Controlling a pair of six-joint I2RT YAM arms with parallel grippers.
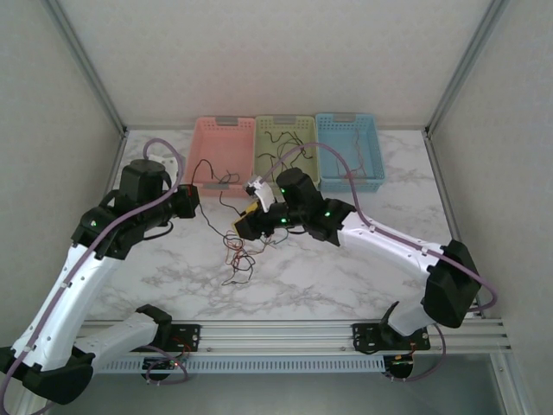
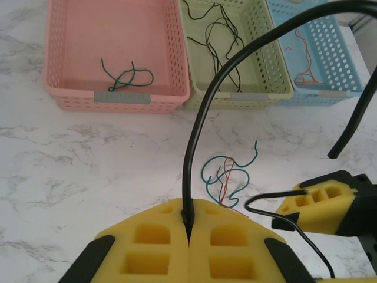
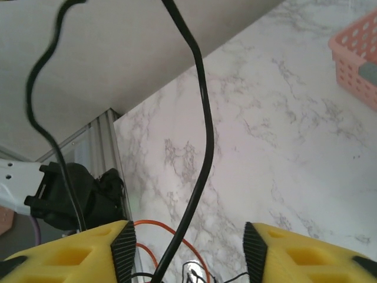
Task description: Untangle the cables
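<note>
Left jaws: clenched on black cable
Right jaws: parted, cable running lengthwise through the gap, untouched

left gripper: jaws pressed together | right gripper: jaws apart | left arm, right arm: angled inward

Black, red, green cables lie clumped on the table, seemingly tangled.
</note>
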